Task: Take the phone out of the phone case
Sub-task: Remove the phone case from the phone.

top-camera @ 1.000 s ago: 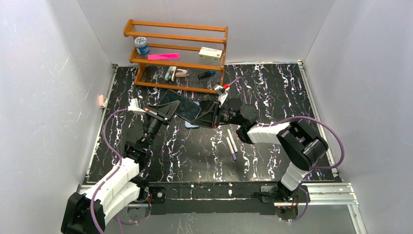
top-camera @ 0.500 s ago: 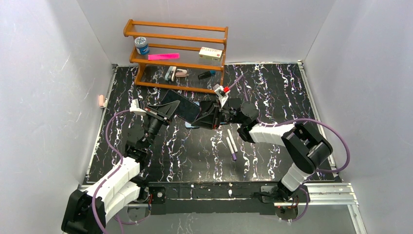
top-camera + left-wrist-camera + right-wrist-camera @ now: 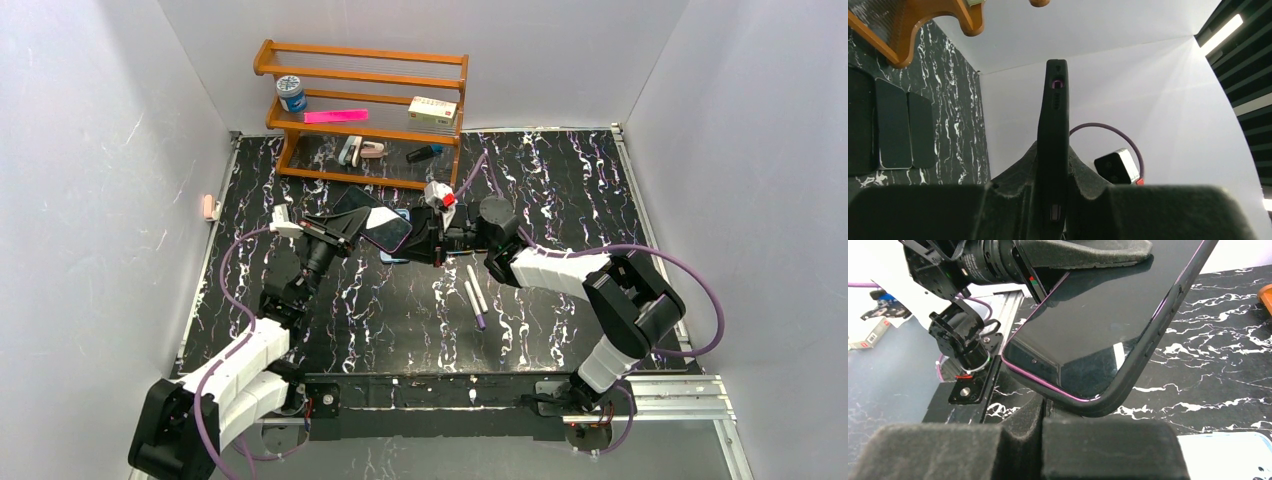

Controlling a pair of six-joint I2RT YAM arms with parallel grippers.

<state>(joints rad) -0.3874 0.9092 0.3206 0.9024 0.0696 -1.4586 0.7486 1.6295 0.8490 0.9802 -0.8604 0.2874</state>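
Observation:
The phone, in its black case [image 3: 385, 228], is held above the table by my left gripper [image 3: 345, 228], which is shut on it. In the left wrist view the cased phone [image 3: 1053, 110] stands edge-on between the pads of the left gripper [image 3: 1053, 150]. In the right wrist view its dark screen [image 3: 1098, 325] has a purple rim inside the black case edge [image 3: 1143, 365]. My right gripper [image 3: 415, 240] is shut, pads together. In its own view the right gripper [image 3: 1045, 407] sits just under the phone's near corner, with nothing visibly between the pads.
A wooden rack [image 3: 360, 110] with small items stands behind the phone. Two white pens [image 3: 475, 295] lie right of centre. A pale blue flat item [image 3: 392, 257] lies on the table under the grippers and also shows in the right wrist view [image 3: 1228, 450]. Dark flat slabs [image 3: 893, 125] lie near the rack.
My right gripper has moved left, up to the phone's corner. The phone has turned in the left gripper and shows narrower from above.

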